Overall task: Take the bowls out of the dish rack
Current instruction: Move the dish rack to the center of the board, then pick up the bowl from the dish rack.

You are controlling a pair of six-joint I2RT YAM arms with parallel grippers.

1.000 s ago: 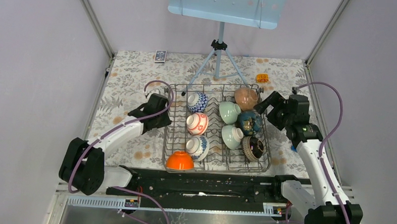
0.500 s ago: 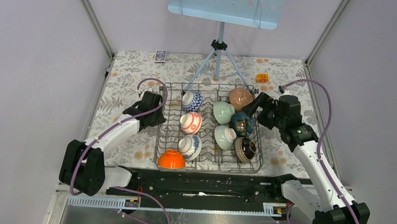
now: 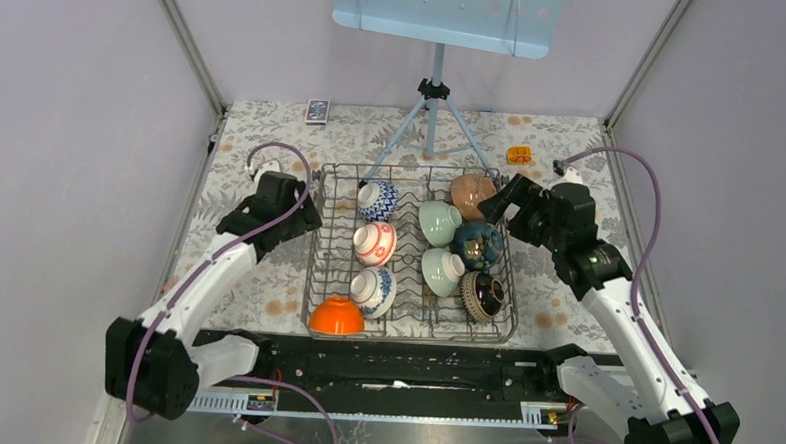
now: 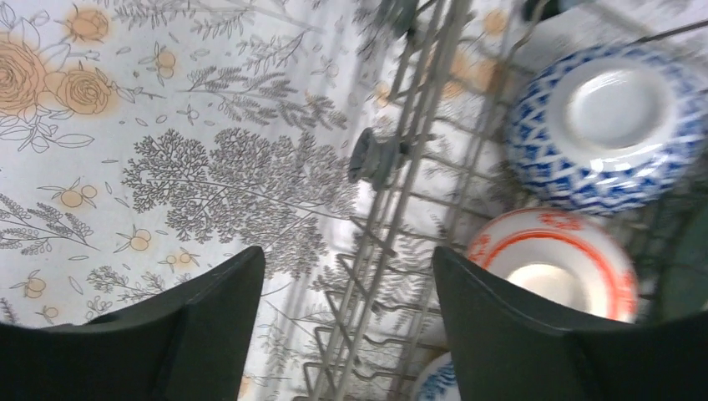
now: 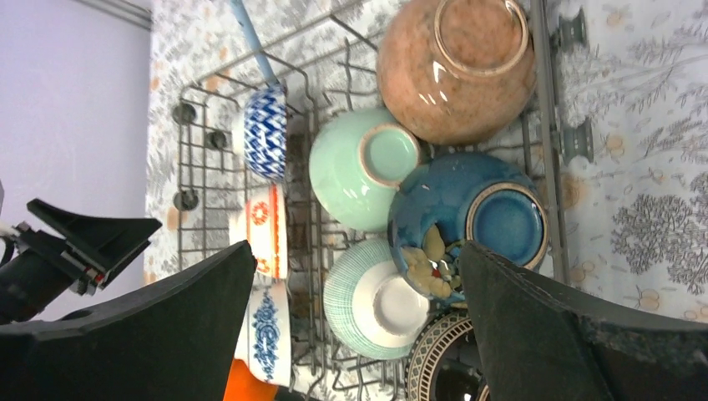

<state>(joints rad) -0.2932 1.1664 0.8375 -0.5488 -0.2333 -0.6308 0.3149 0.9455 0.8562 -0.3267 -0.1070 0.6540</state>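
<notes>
Holding the left gripper (image 4: 346,280) wide open, nothing between its black fingers (image 4: 200,326), hovering over the left rim of the large grey wire dish rack (image 3: 411,283) where it meets the floral tablecloth (image 3: 262,141). Looking past those fingers onto a red-and-white patterned ceramic bowl (image 4: 555,271) and a blue-and-white patterned ceramic bowl (image 4: 614,125), both lying bottom-up inside the rack.

Holding the right gripper (image 5: 355,251) open and empty as well, hanging above the rack's far right side, framing a dark blue glazed bowl (image 5: 467,221), a plain pale green bowl (image 5: 363,167), a ribbed pale green bowl (image 5: 371,301) and a speckled pinkish-brown bowl (image 5: 455,67), all upturned and crowding against each other.

Leaving every bowl in the rack: a second blue-and-white bowl (image 3: 374,291) and a solid orange bowl (image 3: 335,316) at the near left, a dark brown striped bowl (image 3: 483,294) at the near right.

Standing beyond the rack, a blue-grey tripod stand (image 3: 432,104) carrying a pale blue board (image 3: 448,14).
</notes>
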